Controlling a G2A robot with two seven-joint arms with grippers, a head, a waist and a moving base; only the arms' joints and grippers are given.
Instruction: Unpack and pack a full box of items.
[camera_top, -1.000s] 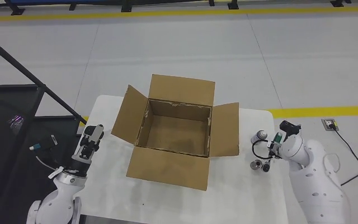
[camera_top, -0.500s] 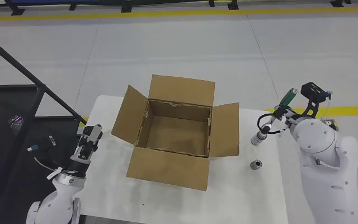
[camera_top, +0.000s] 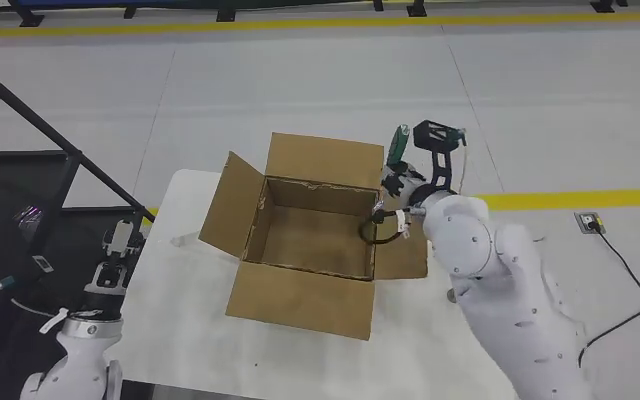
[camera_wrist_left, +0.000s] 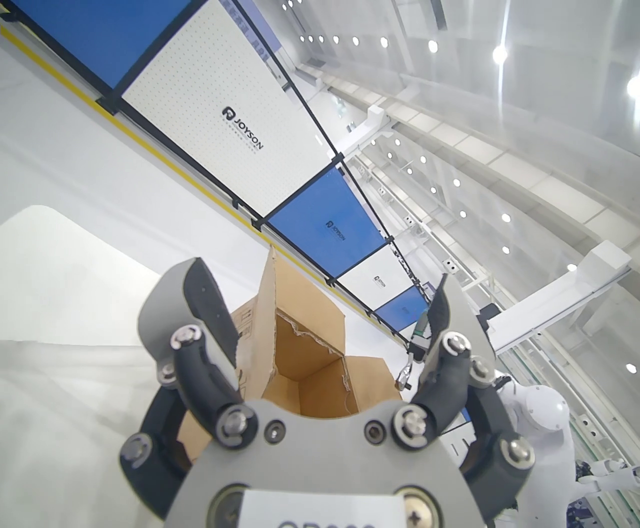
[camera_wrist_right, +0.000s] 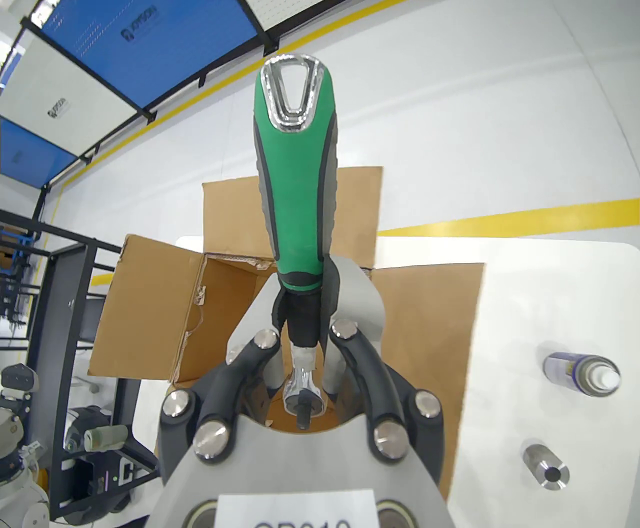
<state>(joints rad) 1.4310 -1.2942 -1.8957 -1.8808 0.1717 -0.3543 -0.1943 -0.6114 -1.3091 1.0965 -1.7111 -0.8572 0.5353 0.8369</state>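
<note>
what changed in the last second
The right gripper, shut on the green-handled ratchet wrench, swung from the table's right side, up and over the right edge of the open brown cardboard box. The left gripper, open, drew back toward the table's left edge. The box, purple spray can and metal socket stayed put.

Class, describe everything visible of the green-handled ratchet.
The ratchet has a green rubbery handle with grey side strips, a chromed loop at its end, a black collar and a shiny metal head with a square drive. The right gripper is shut on its neck, holding it over the right rim of the open box.
</note>
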